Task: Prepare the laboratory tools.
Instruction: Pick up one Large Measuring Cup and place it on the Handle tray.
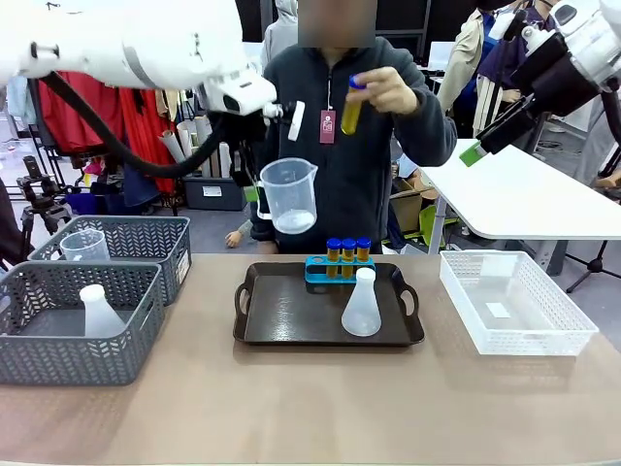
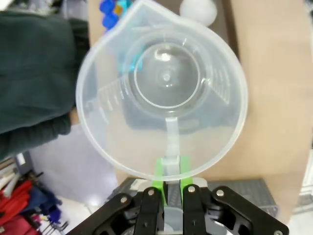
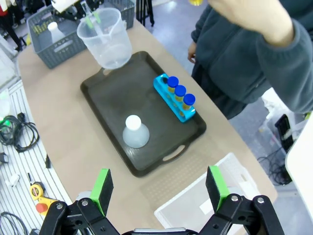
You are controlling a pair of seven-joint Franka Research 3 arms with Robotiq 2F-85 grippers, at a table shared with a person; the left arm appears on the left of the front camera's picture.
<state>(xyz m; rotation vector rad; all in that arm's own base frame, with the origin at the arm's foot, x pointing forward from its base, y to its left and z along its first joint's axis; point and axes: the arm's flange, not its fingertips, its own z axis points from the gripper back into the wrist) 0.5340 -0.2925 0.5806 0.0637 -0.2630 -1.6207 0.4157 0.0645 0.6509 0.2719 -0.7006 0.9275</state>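
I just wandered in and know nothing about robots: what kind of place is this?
Probably a robot test or demo space staged as a lab bench. A robot gripper holds a measuring beaker above a dark tray with a conical flask and capped tubes in a blue rack, while a person's hand holds up another tube.

Dark tray [image 3: 107,93] is the landmark: blue rack [image 3: 172,99] with three blue-capped tubes [image 3: 180,91] along its far edge, conical flask [image 3: 135,132] upright near its middle. Beaker [image 3: 105,36] hangs above the tray's left end, pinched at the handle by the left gripper [image 3: 93,19]. Right gripper [image 3: 159,188] spread wide, high off to the tray's right.
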